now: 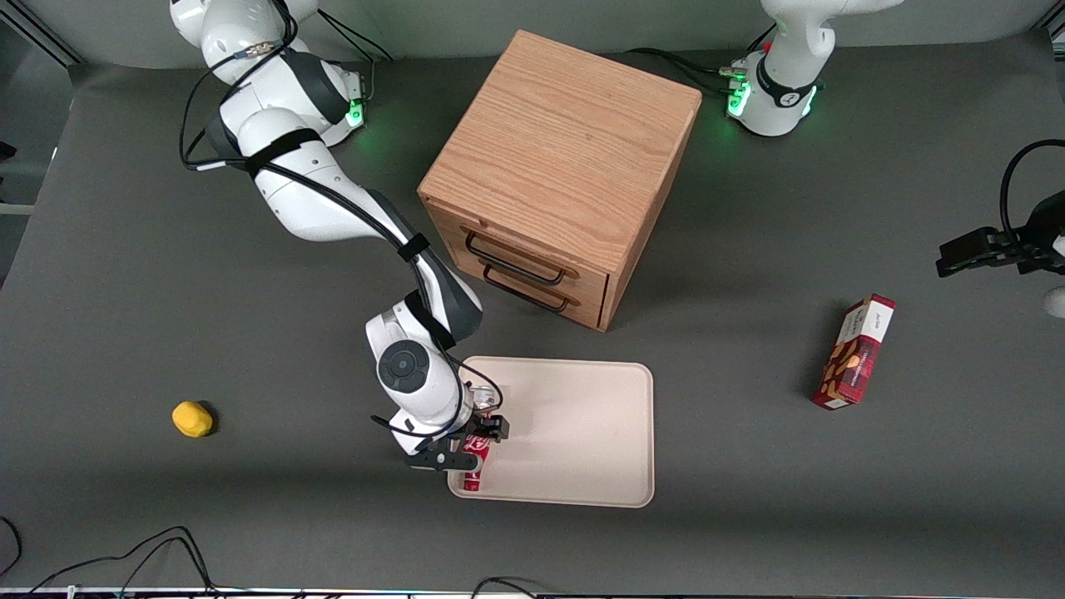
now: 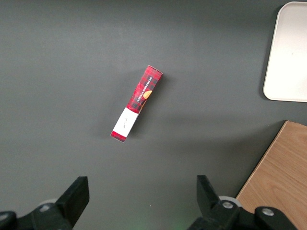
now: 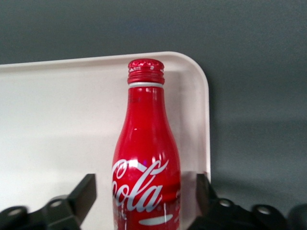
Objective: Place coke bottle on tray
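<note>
**One bottle on one tray**

One yellow lump (image 1: 192,418) lies toward the working arm's end. The gripper (image 1: 473,444), jaws spread either side without touching, straddles the one slim red coke bottle (image 1: 475,462), lying on the beige rectangular tray (image 1: 574,433) at its eight-o'clock corner. One wooden two-drawer cabinet (image 1: 559,170), one red snack box (image 1: 855,352).

One coke bottle (image 1: 474,462), tray (image 1: 574,433), cabinet (image 1: 559,176), snack box (image 1: 855,352), yellow object (image 1: 192,418).

end effector (image 1: 464,445) over coke bottle (image 1: 475,462) on tray (image 1: 582,433).
</note>
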You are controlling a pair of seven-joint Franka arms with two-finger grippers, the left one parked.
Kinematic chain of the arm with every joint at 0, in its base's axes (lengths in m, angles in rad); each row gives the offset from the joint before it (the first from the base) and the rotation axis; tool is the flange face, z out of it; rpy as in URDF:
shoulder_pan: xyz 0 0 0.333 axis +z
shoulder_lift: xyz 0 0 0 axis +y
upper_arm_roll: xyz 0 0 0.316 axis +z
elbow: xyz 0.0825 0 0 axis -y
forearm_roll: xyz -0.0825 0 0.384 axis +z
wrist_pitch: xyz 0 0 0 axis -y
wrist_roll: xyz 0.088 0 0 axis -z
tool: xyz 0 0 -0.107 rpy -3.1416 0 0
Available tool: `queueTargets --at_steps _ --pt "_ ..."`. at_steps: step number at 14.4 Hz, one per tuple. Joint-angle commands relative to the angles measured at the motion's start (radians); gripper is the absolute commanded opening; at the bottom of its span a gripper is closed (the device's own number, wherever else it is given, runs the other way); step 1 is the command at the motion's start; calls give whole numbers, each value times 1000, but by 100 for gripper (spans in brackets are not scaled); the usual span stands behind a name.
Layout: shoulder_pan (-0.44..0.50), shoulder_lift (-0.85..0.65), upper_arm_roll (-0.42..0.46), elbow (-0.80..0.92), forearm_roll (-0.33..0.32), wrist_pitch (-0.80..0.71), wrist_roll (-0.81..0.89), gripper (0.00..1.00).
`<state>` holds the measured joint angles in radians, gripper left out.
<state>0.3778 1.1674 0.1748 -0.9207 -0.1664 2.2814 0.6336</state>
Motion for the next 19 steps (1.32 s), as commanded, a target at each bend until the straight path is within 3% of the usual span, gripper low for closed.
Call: queueTargets --at_steps 1,4,8,10,12,15,19 --pt "12 18 -9 39 -4 0 -15 100" --pt "12 3 -8 40 1 -22 -9 100" --pt "-8 -98 3 39 17 -202 -3 100" --pt "-37 -193 6 5 56 -311 -5 100" --pt "-80 -344 9 -151 59 -387 -11 100" --pt "-187 -622 55 -479 59 -379 -38 100" --pt "-339 -880 78 -699 59 -459 -176 100"
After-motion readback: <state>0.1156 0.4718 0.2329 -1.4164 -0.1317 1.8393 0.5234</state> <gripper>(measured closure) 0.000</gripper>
